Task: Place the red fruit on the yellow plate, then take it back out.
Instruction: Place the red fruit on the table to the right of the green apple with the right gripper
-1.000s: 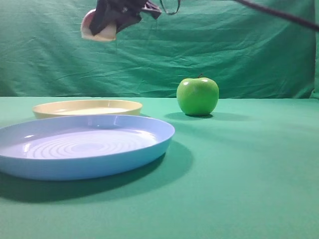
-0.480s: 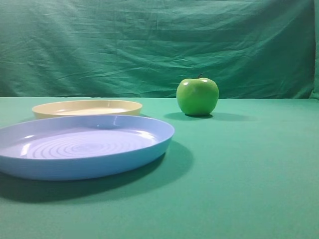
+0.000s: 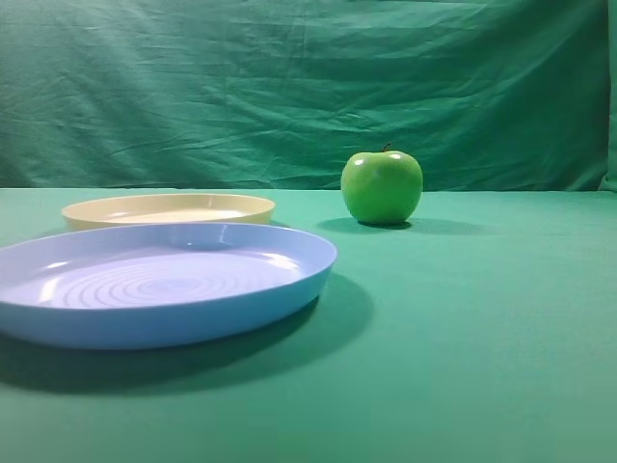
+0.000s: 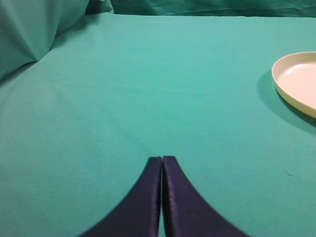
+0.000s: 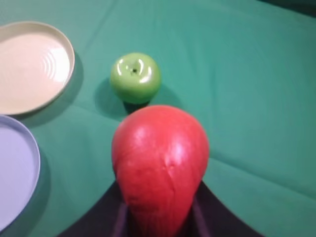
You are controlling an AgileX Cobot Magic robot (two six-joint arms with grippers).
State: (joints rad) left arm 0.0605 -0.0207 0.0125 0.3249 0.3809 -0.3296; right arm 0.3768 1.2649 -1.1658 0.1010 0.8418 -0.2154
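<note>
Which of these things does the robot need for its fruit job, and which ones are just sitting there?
For the job:
- red fruit, held up in the right gripper
- yellow plate, with nothing on it

Just sitting there:
- green apple
- blue plate
- left gripper, shut and holding nothing

No writing, label, brand, number or sign can be read in any of the views.
</note>
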